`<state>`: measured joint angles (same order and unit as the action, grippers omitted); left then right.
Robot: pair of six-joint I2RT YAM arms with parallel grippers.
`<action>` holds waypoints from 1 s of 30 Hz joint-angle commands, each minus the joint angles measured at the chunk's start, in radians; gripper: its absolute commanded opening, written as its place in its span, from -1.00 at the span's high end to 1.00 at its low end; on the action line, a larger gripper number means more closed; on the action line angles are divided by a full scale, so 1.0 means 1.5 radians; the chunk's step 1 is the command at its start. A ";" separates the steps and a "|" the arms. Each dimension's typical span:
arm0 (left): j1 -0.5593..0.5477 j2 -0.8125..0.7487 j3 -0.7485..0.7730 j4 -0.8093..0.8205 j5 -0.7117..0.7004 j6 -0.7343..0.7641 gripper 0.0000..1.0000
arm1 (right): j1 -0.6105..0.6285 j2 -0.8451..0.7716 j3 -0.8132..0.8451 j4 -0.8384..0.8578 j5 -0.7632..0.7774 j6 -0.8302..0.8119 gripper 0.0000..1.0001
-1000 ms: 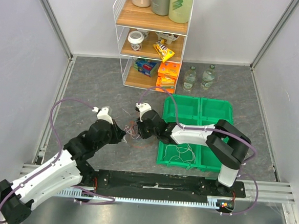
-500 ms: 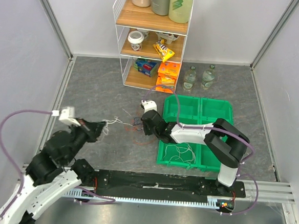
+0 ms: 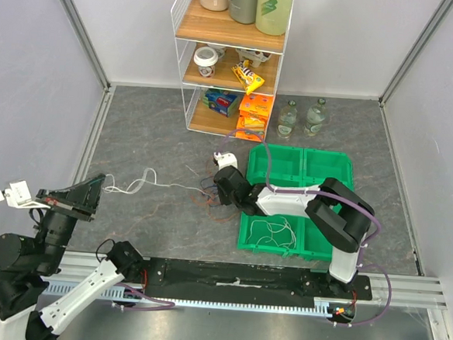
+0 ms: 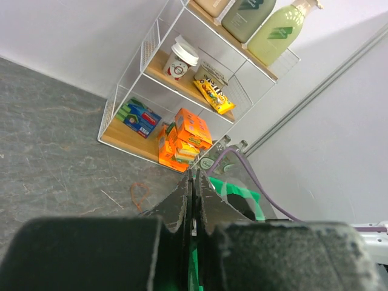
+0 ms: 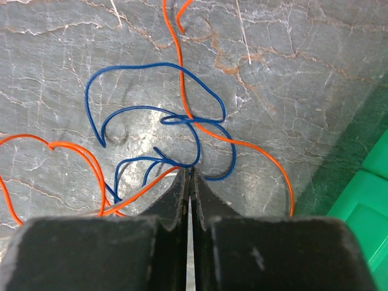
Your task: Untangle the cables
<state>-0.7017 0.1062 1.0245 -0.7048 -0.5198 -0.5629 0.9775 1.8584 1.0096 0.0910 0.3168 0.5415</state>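
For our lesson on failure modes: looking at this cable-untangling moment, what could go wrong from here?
1. The white cable is drawn out from the left end effector to the blue and orange tangle; more pull may tighten a knot.
2. The right end effector pins that tangle only at its very tip, so the tangle could slip free and be dragged.

The left arm (image 3: 86,294) and right arm (image 3: 287,199) have white shells, black joints, looping purple hoses (image 3: 266,166), and black wedge-shaped end effector fingers (image 5: 173,200).
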 commanded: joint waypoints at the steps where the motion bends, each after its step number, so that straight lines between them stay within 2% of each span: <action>1: 0.004 0.032 0.010 0.001 0.011 0.039 0.97 | -0.002 0.002 0.051 -0.037 -0.001 -0.025 0.71; 2: 0.004 0.040 0.009 -0.001 0.022 0.037 0.97 | -0.001 -0.005 0.054 -0.045 -0.003 -0.026 0.49; 4: 0.004 0.059 0.008 -0.002 0.043 0.032 0.96 | -0.002 -0.024 0.050 -0.049 -0.008 -0.036 0.25; 9: 0.004 0.120 0.020 -0.013 0.083 0.032 0.97 | 0.000 -0.078 0.042 -0.059 -0.034 -0.088 -0.10; 16: 0.003 0.187 0.108 -0.022 0.107 0.051 0.97 | 0.021 -0.169 -0.007 -0.047 -0.073 -0.150 -0.27; 18: 0.002 0.197 0.133 -0.022 0.112 0.061 0.97 | 0.025 -0.195 -0.021 -0.015 -0.118 -0.170 -0.31; 20: 0.004 0.212 0.146 -0.022 0.118 0.069 0.97 | 0.036 -0.214 -0.029 0.067 -0.213 -0.168 -0.41; 22: 0.003 0.217 0.145 -0.022 0.127 0.061 0.97 | 0.041 -0.213 -0.033 0.129 -0.299 -0.124 -0.46; 24: 0.004 0.220 0.139 -0.021 0.142 0.052 0.97 | 0.043 -0.204 -0.027 0.166 -0.328 -0.085 -0.50; 27: 0.004 0.220 0.114 -0.014 0.164 0.032 0.97 | 0.044 -0.206 -0.019 0.167 -0.331 -0.051 -0.55; 30: 0.004 0.211 0.049 0.003 0.184 0.000 0.97 | 0.043 -0.230 -0.013 0.121 -0.286 -0.045 -0.60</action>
<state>-0.7017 0.4091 1.1931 -0.7372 -0.3065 -0.5140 1.0428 1.5681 0.9668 0.2554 -0.1169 0.4206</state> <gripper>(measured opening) 0.043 0.788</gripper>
